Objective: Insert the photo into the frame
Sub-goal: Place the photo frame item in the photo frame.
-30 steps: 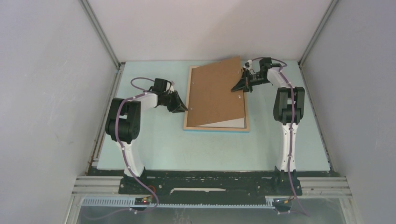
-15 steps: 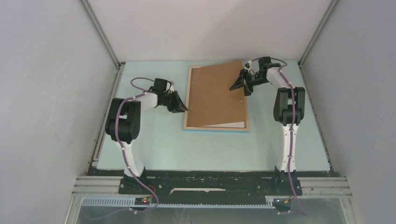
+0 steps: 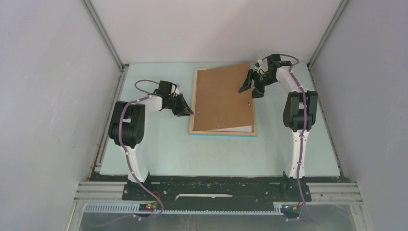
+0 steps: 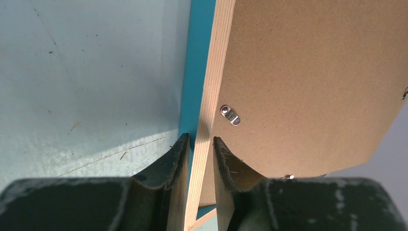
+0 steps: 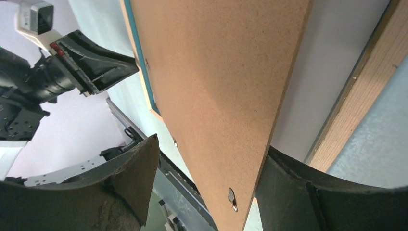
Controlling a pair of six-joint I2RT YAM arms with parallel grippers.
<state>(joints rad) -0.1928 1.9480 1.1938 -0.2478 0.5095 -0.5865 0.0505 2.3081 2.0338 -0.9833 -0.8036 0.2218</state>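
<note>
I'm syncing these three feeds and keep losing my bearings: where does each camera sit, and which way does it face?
Top external: above and behind the bases, looking down on the table; both arms show whole.
Left wrist: on the left arm, looking along the frame rail clamped by the left gripper; its two fingers show.
Right wrist: on the right arm, looking across the backing board between the fingers of the open right gripper.
Shared: both wrist views show board and frame.

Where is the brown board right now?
In the top view, the board lies askew on the frame's back, just right of centre, its far right corner poking past the frame beside the right pincer.
</note>
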